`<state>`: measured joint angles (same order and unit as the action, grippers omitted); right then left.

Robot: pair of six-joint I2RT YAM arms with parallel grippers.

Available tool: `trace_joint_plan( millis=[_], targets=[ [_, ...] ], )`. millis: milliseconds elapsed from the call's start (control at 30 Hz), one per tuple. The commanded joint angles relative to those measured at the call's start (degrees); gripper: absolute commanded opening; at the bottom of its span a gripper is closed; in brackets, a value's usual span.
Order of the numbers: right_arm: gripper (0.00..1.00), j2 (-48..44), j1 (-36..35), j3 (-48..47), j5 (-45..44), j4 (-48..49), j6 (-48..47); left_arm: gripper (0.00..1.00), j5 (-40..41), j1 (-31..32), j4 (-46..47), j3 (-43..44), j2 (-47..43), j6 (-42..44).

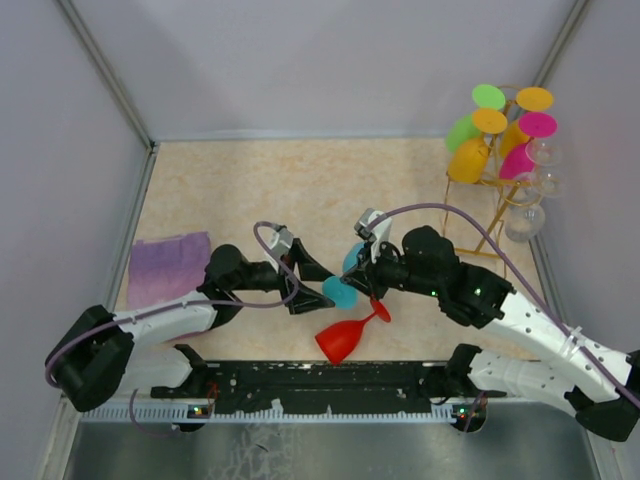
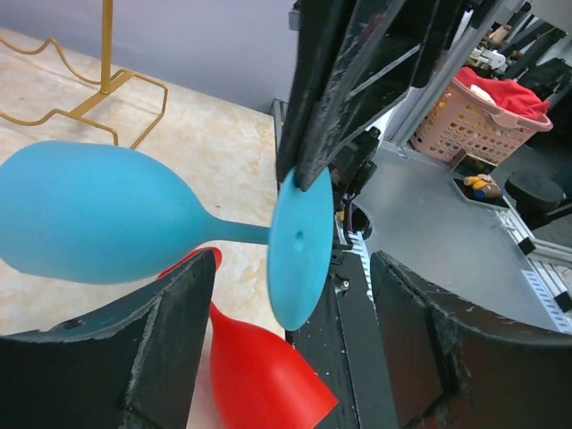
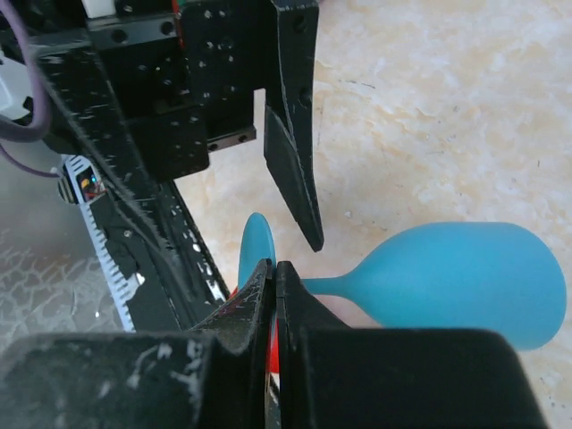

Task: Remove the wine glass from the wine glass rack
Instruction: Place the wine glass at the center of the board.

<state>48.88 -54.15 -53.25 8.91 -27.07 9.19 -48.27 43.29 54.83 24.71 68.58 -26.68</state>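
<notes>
Item: blue glass (image 2: 89, 214), already off the rack (image 2: 107, 45) showing at upper left of the left wrist view. It is hanging sideways at centre of the top view, above a red glass (image 1: 345, 338).
Right gripper (image 3: 273, 273): clenched, pinching the foot's rim.
Left gripper (image 2: 290, 268): released, jaws straddling foot and stem.
Handling: the left one should be closing squarely on the stem before the right is letting go, or the glass risks dropping

The wine glass (image 1: 340, 292) is mid-table, a second glass (image 1: 340, 340) just before it, the wine glass rack (image 2: 106, 54) back right
</notes>
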Motion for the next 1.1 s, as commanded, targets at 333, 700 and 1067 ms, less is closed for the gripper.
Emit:
trace_joint_plan(
  millis=[333, 700, 1067],
  targets=[
    [0.02, -3.88, -0.08, 0.19, 1.02, 3.75, 1.93, 0.00, -4.33, 0.57, 1.34, -0.50, -2.66, 1.68],
    [0.67, -8.11, -0.08, -3.45, -11.13, -3.95, 7.39, 0.00, 2.88, 0.57, -15.33, -0.52, -10.23, 13.71],
    [0.76, -8.10, -0.09, -0.21, -11.70, -35.94, 31.68, 0.00, 18.26, 0.55, -29.78, -5.94, -29.53, 25.71]
  ],
)
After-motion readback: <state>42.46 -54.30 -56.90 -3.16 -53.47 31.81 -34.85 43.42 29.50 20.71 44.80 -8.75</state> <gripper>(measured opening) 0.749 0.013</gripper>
